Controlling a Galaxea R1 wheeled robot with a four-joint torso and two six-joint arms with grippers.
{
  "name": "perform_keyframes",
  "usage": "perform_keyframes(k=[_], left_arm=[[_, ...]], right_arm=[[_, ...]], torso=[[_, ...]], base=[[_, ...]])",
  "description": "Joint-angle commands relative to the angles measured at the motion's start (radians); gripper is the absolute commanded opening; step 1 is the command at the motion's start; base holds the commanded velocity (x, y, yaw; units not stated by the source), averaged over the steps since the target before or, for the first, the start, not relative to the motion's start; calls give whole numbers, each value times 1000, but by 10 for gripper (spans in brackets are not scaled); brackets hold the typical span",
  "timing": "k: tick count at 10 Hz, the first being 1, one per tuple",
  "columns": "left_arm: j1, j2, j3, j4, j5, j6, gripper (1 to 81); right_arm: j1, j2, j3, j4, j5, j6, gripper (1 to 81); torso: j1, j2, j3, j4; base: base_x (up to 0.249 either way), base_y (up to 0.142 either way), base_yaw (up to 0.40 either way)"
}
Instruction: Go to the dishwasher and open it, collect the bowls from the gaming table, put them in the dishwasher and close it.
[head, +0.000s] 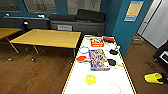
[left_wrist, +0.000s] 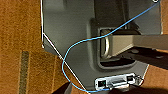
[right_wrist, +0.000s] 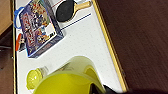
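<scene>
Collecting bowls is judged the step underway: the right gripper (right_wrist: 100, 88) carries a yellow bowl (right_wrist: 67, 81) beside the white tabletop (head: 100, 80), finger state indeterminable, another yellow bowl (head: 90, 79) remaining beyond the fingers.

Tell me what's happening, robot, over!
Right pincer holding a yellow bowl, out past the white table's edge. Small yellow bowl sits on the table. Board game box and black paddle lie beyond it.

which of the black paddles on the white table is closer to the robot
The black paddle beside the purple game box; the other black paddle lies farther up the white table.
</scene>
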Motion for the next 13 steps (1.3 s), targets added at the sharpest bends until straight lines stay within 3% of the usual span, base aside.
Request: perform_keyframes(k=[1, 3, 5, 6, 8, 10, 12, 13], left_arm=[[-21, -38, 11, 4, 63, 0, 811], [-21, -83, 75, 3, 64, -2, 811], [-29, -138, 169, 1, 63, -2, 811], [-35, -176, 227, -3, 63, -2, 811], [-47, -269, 357, -6, 61, -2, 811], [-73, -411, 548, -6, 61, -2, 811], [-98, -521, 694, -8, 49, -3, 811], [-109, -570, 756, -8, 19, -3, 811]], right_arm=[[-69, -233, 214, -5, -141, -150, 10], [-228, -301, 266, 53, -83, -261, 10], [-434, -333, 278, 153, 79, -426, 10], [-548, -333, 283, 168, 183, -485, 10], [-769, -307, 272, 153, 362, -522, 10], [-944, -215, 222, 100, 544, -527, 10], [-1062, -148, 185, 41, 633, -544, 10], [-1099, -106, 163, 33, 641, -541, 10]], torso=[[0, 0, 0, 0], [0, 0, 0, 0], [0, 0, 0, 0], [0, 0, 0, 0], [0, 0, 0, 0], [0, 0, 0, 0], [0, 0, 0, 0], [0, 0, 0, 0]], base=[[0, 0, 0], [0, 0, 0], [0, 0, 0], [0, 0, 0], [0, 0, 0], [0, 0, 0], [0, 0, 0], [0, 0, 0]])
